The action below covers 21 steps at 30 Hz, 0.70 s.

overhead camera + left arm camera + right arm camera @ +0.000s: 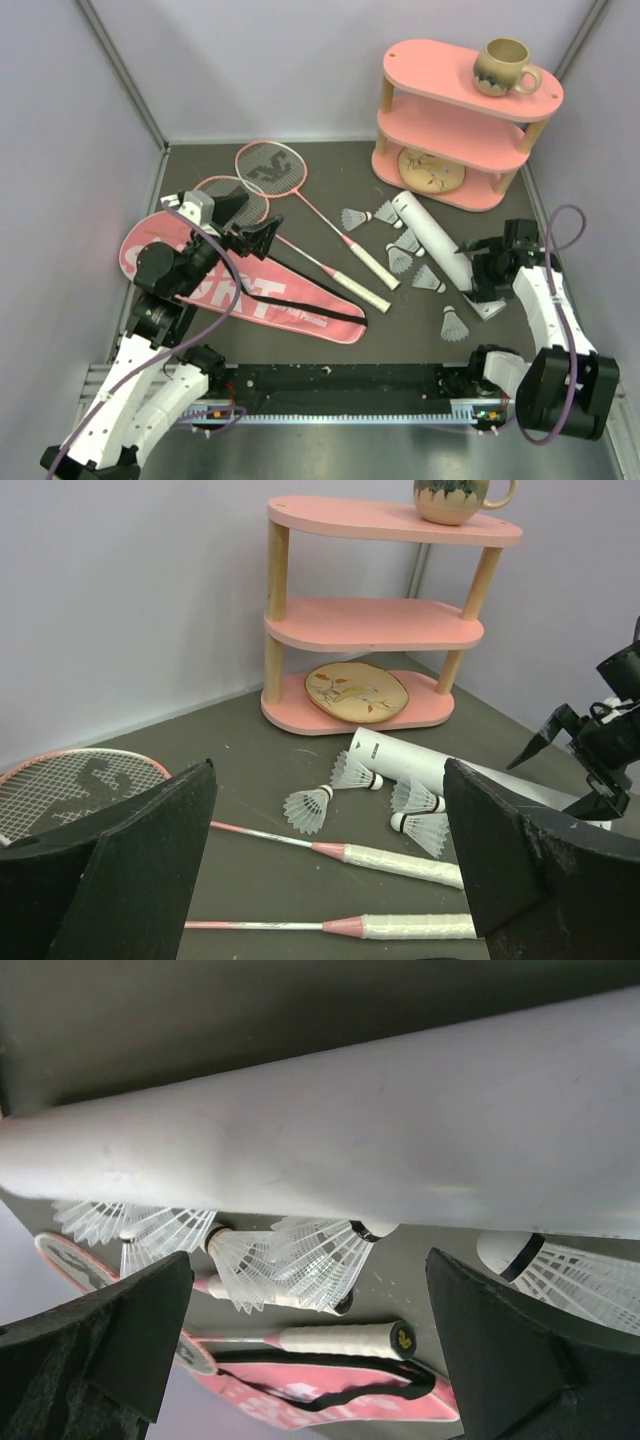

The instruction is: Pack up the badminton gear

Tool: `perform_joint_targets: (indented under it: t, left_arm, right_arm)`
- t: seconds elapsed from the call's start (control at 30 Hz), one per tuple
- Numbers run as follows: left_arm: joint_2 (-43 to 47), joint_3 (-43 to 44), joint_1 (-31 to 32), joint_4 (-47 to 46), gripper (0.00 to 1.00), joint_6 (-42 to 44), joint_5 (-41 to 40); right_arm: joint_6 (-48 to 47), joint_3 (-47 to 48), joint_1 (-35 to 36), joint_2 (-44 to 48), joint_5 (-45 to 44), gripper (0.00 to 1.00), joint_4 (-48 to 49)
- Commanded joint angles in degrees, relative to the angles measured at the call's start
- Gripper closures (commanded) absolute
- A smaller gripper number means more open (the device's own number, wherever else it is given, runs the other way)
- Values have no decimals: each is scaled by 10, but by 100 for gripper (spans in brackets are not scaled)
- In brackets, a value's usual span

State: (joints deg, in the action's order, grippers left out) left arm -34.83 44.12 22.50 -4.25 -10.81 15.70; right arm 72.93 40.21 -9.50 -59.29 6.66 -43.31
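Two pink-framed rackets lie crossed at mid-table, their white handles showing in the left wrist view. The pink bag with its black strap lies in front of them. The white tube lies at the right with several shuttlecocks beside it. My left gripper is open and empty, above the bag and racket shafts. My right gripper is open and empty at the tube's near end; the tube fills its view, just beyond the fingertips.
The pink three-tier shelf stands at the back right with a beige mug on top and a patterned plate at its base. One shuttlecock lies apart near the front right. Walls close in the left, back and right.
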Motion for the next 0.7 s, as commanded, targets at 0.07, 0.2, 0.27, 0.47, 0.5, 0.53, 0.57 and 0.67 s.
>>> perform_joint_targets:
  t: [0.07, 0.2, 0.27, 0.47, 0.5, 0.53, 0.57, 0.67]
  left_arm:
    - [-9, 12, 6, -18, 2, -13, 20]
    - [-9, 11, 11, -21, 2, -16, 26]
    - [-9, 11, 14, -21, 2, -14, 25]
    - [-9, 10, 24, -23, 2, -13, 22]
    - [-9, 10, 26, -22, 2, -11, 21]
    - [-10, 9, 27, -22, 2, -11, 21]
    - [-11, 8, 31, -22, 2, -11, 21]
    - [-14, 8, 37, -22, 2, -11, 20]
  right_arm:
    - [105, -10, -11, -53, 26, 1, -1]
    - [137, -2, -12, -63, -16, 1, 11]
    - [144, 2, -12, -71, -37, 1, 15]
    - [171, 17, -13, -104, -64, 1, 16]
    - [178, 19, -13, -108, -65, 1, 17]
    - [180, 22, -13, -110, -86, 1, 17]
    - [181, 24, -13, -110, -95, 1, 17]
    - [183, 38, -14, -124, -124, 1, 16]
